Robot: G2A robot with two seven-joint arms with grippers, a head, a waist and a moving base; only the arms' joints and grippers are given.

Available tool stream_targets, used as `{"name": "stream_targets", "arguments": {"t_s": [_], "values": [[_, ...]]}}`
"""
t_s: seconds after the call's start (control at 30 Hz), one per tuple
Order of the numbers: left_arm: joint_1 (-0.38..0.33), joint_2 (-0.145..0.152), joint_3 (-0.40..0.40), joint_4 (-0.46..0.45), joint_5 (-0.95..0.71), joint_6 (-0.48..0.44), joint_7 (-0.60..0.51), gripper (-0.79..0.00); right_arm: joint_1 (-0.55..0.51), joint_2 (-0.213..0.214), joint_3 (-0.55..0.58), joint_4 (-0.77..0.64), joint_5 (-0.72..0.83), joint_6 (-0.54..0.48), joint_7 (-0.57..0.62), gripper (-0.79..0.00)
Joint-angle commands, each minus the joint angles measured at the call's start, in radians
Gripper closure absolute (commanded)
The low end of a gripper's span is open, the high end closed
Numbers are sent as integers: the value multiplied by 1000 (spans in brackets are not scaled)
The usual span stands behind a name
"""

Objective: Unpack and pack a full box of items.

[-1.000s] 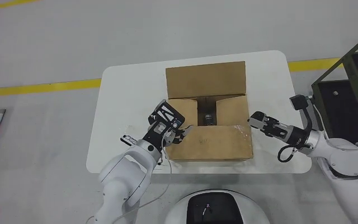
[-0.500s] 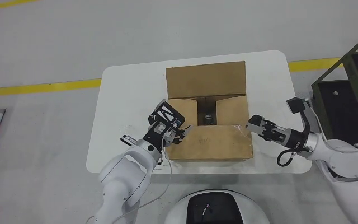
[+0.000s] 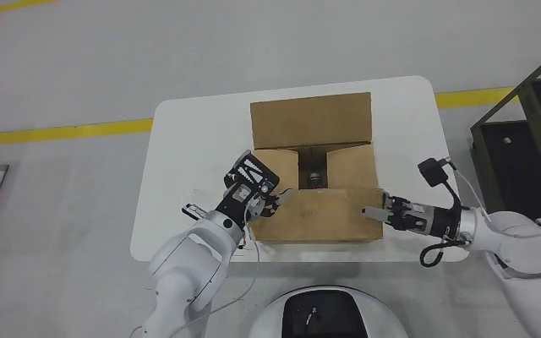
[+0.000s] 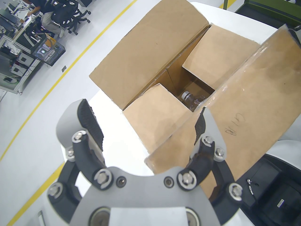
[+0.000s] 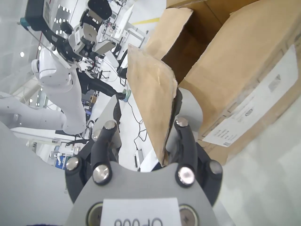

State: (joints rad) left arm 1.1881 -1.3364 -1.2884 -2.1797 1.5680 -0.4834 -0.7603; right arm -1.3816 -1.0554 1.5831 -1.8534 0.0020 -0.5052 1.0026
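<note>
Cardboard box (image 3: 351, 165) is sitting at the middle of the white desk (image 3: 194, 169), partly opened. Its far flap (image 3: 310, 120) is lying folded out flat, away from the robot. The 2 side flaps (image 3: 276, 169) are lying folded inward over the opening, leaving a gap between them. Through that gap a clear bottle (image 4: 187, 96) with a pale cap is showing inside the box. The near flap (image 3: 317, 215) is tilting upward, raised off the side flaps.

Left gripper (image 4: 143, 109) is sitting at 1 end of the near flap, wide open. 1 finger (image 4: 204, 128) is touching the flap near its corner, and the other is standing well apart from the cardboard.

Right gripper (image 5: 149, 97) is sitting at the opposite end of the same flap, partly open, with the flap's torn corner lying between its fingers. 1 finger (image 5: 185, 109) is touching the cardboard. Whether the other is pressing on it cannot be told.

A white label (image 5: 254, 109) is showing on the box's outer wall beside the right gripper. A yellow line (image 3: 76, 131) is running across the floor beyond the desk.
</note>
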Motion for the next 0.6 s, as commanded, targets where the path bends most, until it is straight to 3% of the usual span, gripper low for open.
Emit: {"name": "stream_targets", "arguments": {"t_s": [0.0, 0.03, 0.1, 0.13, 0.33, 0.57], "values": [[0, 0, 0, 0, 0, 0, 0, -785, -5, 3, -5, -16, -23, -37, 17, -296], [0, 0, 0, 0, 0, 0, 0, -785, -5, 5, -4, -21, -44, -54, 19, -262], [10, 1, -3, 0, 7, 10, 22, -785, -5, 7, -10, -37, -89, -87, 14, -31], [14, 2, -6, -3, 8, 12, 32, -785, -5, 8, -13, -47, -111, -107, 3, 0], [-18, 4, -45, -29, -28, 53, 24, -785, -17, 9, -6, -125, -240, -239, -116, 0], [-147, 2, -39, 22, -54, 71, -27, -785, -60, 7, 32, -196, -489, -312, -289, 0]]}}
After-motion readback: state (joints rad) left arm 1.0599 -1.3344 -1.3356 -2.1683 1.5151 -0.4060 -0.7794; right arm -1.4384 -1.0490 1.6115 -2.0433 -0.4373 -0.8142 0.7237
